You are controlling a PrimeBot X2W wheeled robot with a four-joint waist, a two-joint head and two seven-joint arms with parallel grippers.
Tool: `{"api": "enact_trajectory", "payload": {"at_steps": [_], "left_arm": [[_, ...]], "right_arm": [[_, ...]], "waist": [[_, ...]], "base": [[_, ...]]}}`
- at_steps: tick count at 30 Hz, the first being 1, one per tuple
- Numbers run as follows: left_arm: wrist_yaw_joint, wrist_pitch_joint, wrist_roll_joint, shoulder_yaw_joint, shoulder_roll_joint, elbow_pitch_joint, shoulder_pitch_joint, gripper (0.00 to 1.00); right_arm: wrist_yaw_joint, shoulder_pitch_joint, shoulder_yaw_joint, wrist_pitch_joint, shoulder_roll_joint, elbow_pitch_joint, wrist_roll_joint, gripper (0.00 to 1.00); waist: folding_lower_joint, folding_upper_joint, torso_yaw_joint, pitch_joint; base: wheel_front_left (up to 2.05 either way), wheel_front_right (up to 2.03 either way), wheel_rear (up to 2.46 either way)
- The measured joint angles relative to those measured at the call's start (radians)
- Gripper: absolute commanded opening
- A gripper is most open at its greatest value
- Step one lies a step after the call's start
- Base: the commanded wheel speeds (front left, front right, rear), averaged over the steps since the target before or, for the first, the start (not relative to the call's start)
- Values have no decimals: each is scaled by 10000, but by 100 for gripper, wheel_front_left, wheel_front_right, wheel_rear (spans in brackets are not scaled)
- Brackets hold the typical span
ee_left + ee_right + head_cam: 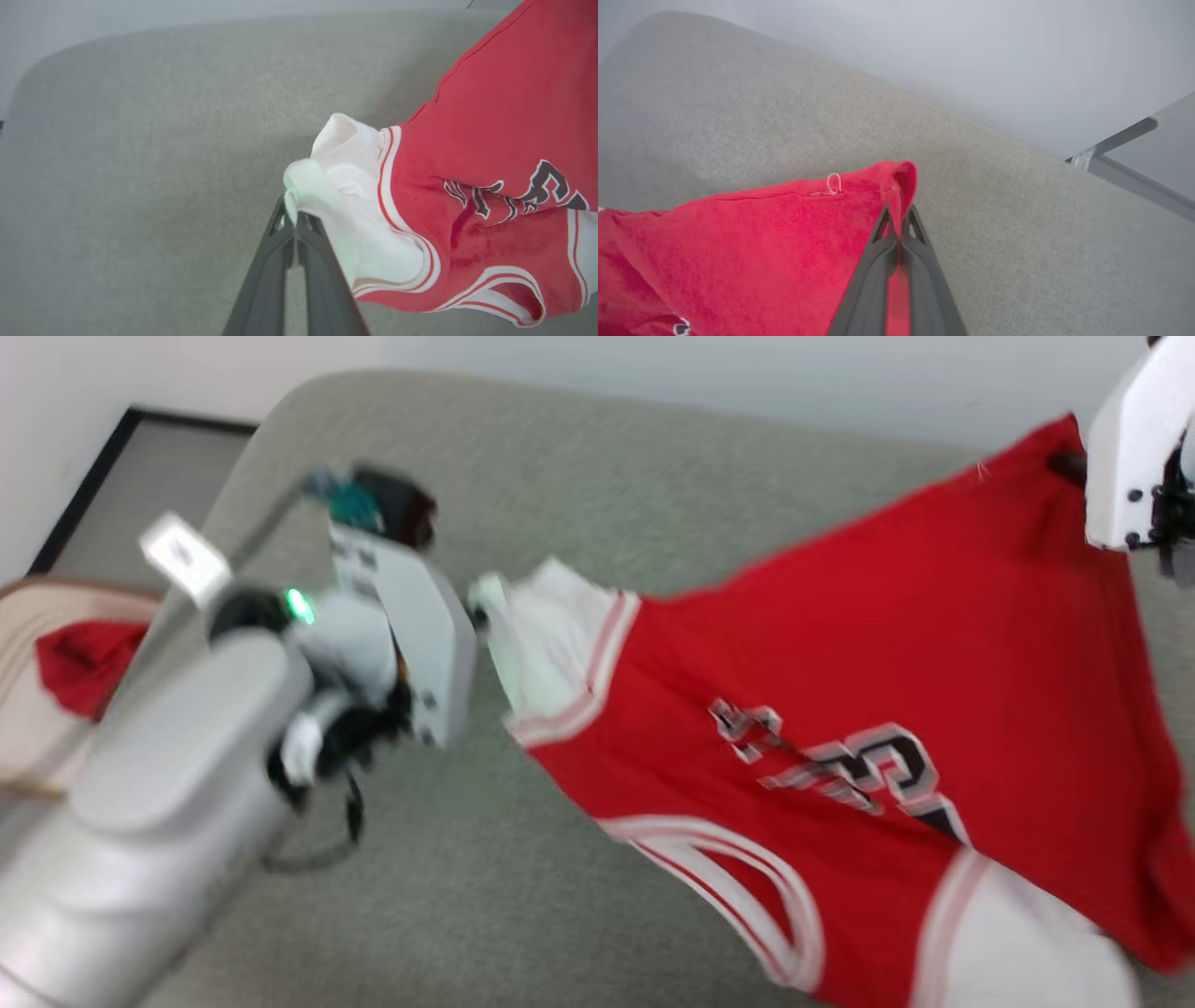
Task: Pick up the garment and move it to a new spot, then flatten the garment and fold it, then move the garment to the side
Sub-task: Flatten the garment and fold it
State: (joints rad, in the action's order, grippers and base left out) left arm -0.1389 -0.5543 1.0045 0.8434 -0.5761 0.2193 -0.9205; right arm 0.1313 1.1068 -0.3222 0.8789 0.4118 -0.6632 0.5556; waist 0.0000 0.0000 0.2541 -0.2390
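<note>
The grey fabric surface (448, 896) is lying open beneath the garment (840, 644), which is hanging stretched over it between two grippers. The left gripper's (294, 217) fingers are pinching a white sleeve and the right gripper's (899, 217) fingers are pinching a red hem corner. A red cloth bundle (79, 663) is sitting past the left edge. A pale wall (747, 373) is rising behind the rounded far edge.

In the head view, motion-blurred garment (934, 644), one white sleeve (1018, 943) cut off at the bottom edge, chest lettering (896, 761) illegible.
</note>
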Motion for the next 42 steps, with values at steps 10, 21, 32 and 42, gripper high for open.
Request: {"api": "enact_trajectory", "payload": {"at_steps": [10,21,32,42], "left_arm": [[909,36,-1024,-102,387,3135,-3243,0],[1409,1547,-2031,-211,872,6102,-5946,0],[1833,2619,-2351,-238,1080,7620,-7439,0],[2322,3359,-2917,73,966,8100,-8905,0]], "right_arm": [[0,1139,-31,-2493,-849,-531,-1022,0],[0,2161,-238,-4429,-1655,-1549,-1342,0],[0,2905,-692,-5049,-1781,-1741,-711,0],[0,3760,-844,-6023,-1718,-1824,-619,0]], "waist": [[0,0,-1317,887],[0,0,-2739,1568],[-1,0,-3520,1593],[0,0,-3688,380]], "base": [[0,0,0],[0,0,0],[0,0,0],[0,0,0]]}}
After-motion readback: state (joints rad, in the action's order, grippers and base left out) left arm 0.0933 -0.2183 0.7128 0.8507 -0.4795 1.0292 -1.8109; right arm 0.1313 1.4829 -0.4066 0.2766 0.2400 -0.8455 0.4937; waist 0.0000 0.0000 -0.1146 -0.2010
